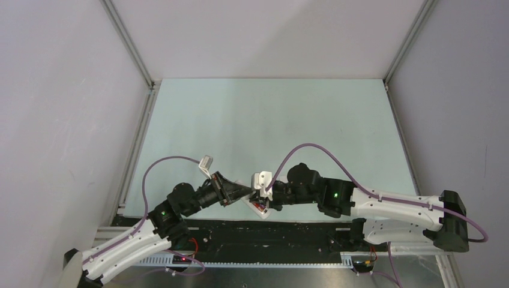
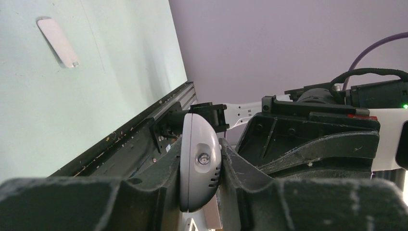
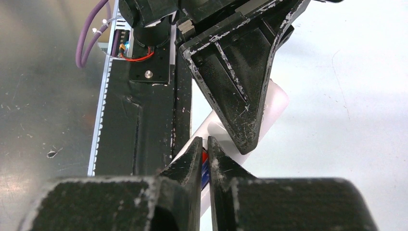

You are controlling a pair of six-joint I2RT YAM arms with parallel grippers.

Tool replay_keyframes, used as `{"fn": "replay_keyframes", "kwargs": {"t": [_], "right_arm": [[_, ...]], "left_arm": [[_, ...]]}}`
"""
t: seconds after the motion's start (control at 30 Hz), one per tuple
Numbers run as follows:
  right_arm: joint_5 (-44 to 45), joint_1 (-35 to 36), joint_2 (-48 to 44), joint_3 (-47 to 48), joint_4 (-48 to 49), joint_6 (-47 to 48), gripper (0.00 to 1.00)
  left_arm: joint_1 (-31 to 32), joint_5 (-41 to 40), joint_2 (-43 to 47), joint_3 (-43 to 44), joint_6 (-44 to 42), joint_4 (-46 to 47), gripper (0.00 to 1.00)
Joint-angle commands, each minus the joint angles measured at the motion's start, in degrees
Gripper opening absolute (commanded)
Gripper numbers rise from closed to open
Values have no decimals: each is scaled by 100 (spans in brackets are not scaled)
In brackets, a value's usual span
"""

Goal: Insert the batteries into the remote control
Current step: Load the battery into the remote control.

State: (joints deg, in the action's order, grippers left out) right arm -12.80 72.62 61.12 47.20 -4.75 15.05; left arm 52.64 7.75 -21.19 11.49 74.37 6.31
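The left arm [image 1: 138, 237] comes in low from 7 o'clock and the right arm [image 1: 390, 207] from 4 o'clock. Both are stretched nearly flat over the pale green surface [image 1: 270, 120], and their wrists meet nose to nose at its 6 o'clock edge, just above the black base rail [image 1: 270, 231]. The left fingers [image 2: 120, 202] are clamped from both sides on the remote control [image 2: 198, 144]. It is held on edge, with its rounded white end and small emitter lens facing the left wrist camera. Most of the handset is hidden: its lower part drops out of the left wrist view, and in the top view the two wrists cover all but its lower end, with red and blue in the open battery bay, and a bit of its other end. Screen and buttons cannot be made out anywhere. The right fingers [image 3: 187, 168] are drawn almost together, leaving only a thin slit, with their tips against the remote control at 6 o'clock of the left arm's scuffed finger. In that slit show a red sliver and a dark blue one of the batteries [image 3: 205, 166]. Whether the fingers pinch one of them or the batteries lie behind in the battery bay cannot be told, and the bay's inside is only partly visible. A small white cover plate [image 2: 57, 42] lies flat on the surface, well apart, at 10 o'clock of the left fingers.
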Motion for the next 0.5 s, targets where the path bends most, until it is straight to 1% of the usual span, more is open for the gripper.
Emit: {"fn": "replay_keyframes", "kwargs": {"t": [0.0,0.47], "right_arm": [[-78,-66,-92,158,-109,-68,11],[-182,-82,-22,155,-226,-116,8]], "left_arm": [[3,56,70,293,-107,314,0],[1,58,86,321,-107,311,0]]}}
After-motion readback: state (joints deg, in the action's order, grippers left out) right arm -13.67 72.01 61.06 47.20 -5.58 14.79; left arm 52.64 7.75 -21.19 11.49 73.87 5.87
